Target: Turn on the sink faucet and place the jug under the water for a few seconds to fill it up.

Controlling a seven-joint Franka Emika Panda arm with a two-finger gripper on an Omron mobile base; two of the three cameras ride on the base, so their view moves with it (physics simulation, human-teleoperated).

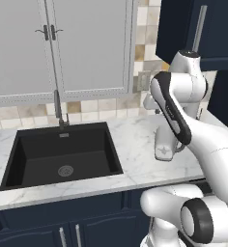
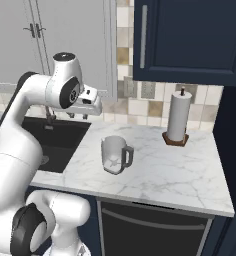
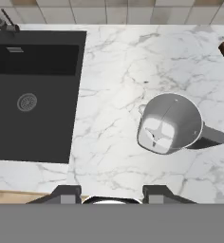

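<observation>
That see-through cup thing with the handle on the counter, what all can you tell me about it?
It is the jug, a pale grey, translucent pitcher that tapers toward its base, with a darker loop handle on one side. It stands upright on the white marble counter, to the right of the black sink and apart from it. It looks empty; a pale star-shaped mark shows at its bottom in the hand view. Nothing touches it: the claw hangs open above the counter, beside it.

From where I stand, nothing here carries readable writing: no label, brand, number or sign on any surface.
</observation>
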